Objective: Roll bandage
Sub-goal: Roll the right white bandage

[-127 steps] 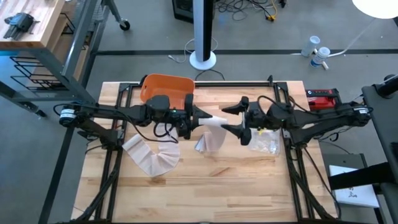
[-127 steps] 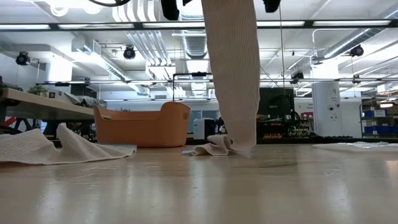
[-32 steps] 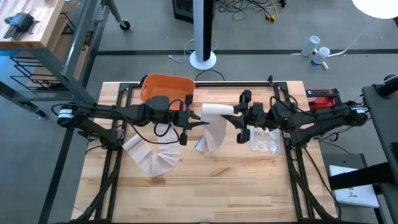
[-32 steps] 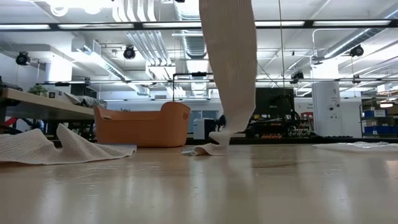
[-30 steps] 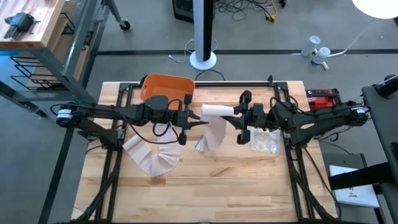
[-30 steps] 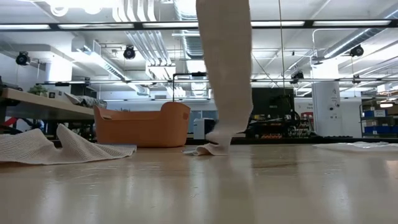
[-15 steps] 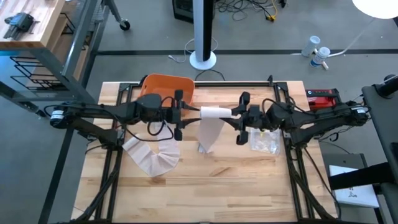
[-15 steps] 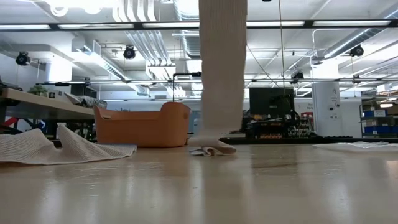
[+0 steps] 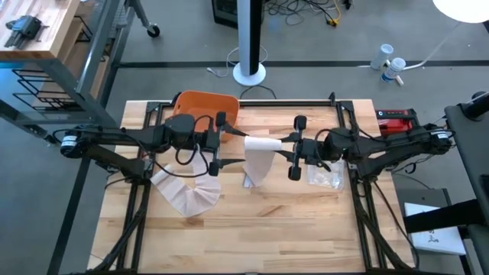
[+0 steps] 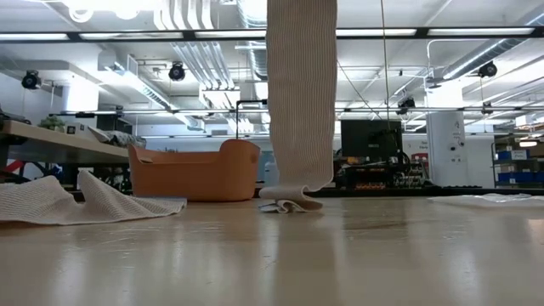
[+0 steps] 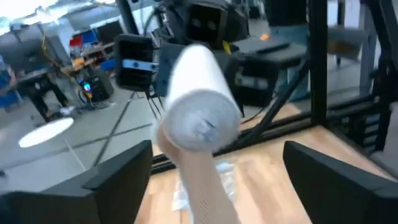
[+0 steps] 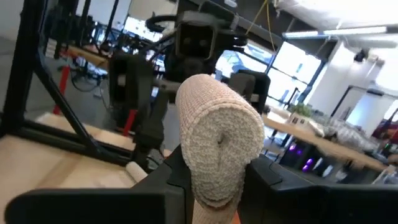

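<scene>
Though partly wound, far from finished: bandage roll (image 9: 263, 143) aloft over the middle of the table (image 9: 252, 229), loose tail (image 10: 299, 102) hanging straight down to a small crumpled heap on the wood. Flanked endwise by left gripper (image 9: 217, 144) and right gripper (image 9: 296, 147), the left spread wide, the right closed around it; held by the right alone. Likely risks: a drop or unwinding if the right loosens, skewed winding if the tail drags. Farther out: second bandage (image 9: 187, 192) loose toward the front-left, orange basket (image 9: 205, 107) at the back edge.

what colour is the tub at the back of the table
Orange. The tub shows best in the high view, at the table's far edge behind the left arm.
</scene>
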`<action>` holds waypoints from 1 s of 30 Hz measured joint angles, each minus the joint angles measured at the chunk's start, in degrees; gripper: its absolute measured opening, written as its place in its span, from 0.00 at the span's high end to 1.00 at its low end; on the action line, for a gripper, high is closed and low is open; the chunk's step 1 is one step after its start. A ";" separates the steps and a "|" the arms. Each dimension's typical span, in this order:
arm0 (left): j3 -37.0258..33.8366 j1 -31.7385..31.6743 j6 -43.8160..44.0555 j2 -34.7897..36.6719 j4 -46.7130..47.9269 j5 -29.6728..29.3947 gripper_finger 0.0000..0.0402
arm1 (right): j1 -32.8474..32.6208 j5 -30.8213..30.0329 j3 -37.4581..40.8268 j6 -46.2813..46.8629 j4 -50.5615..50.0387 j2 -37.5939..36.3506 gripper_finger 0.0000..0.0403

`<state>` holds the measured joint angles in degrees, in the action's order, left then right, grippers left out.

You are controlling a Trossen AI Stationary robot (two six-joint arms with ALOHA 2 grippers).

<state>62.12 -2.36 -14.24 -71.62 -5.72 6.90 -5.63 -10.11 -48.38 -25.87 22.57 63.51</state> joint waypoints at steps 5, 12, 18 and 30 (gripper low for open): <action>5.02 -1.87 6.41 -0.05 13.53 -0.02 0.12 | -0.02 0.02 0.01 -11.17 0.03 0.00 0.84; 2.55 -7.07 9.98 -0.47 10.41 12.36 0.17 | -0.02 0.00 0.02 -27.26 -0.17 0.00 0.85; -0.69 -8.83 24.34 -0.79 2.13 15.05 0.14 | -0.02 -0.41 0.02 -40.31 0.00 0.00 0.84; -0.91 -6.83 24.45 -3.02 -8.48 15.17 0.07 | 0.00 -1.14 0.04 -43.78 0.50 0.02 0.86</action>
<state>61.21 -9.19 10.22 -74.64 -14.19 22.06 -5.63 -11.25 -48.34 -69.65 23.07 63.53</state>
